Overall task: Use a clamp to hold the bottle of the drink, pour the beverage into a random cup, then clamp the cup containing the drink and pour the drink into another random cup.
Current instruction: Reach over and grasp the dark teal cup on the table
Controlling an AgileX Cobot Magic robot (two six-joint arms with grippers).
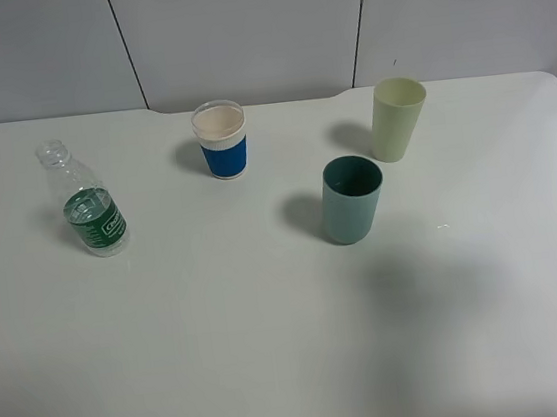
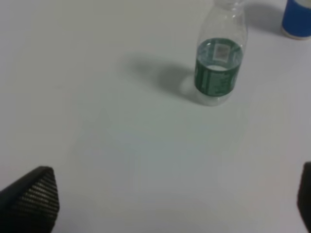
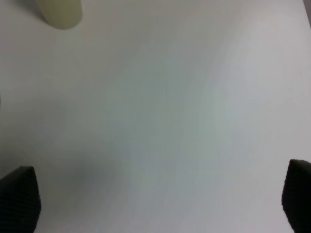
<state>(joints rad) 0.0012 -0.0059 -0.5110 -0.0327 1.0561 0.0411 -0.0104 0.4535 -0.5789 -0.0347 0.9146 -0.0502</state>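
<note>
Basically nothing done yet: the bottle (image 1: 87, 205) stands upright on the left of the table (image 1: 277, 370), liquid inside, well apart from the teal tumbler (image 1: 352, 198) and blue-banded cup (image 1: 221, 139). Left gripper (image 2: 170, 199) and right gripper (image 3: 158, 196) are both spread wide, empty.

Bottle (image 2: 219, 68) top beyond left-wrist edge

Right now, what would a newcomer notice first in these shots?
The uncapped green-labelled bottle stands alone at the left of the table. Three cups cluster right of it: a blue-banded white cup at the back, a teal tumbler nearest the front, a pale yellow-green cup back right.
</note>
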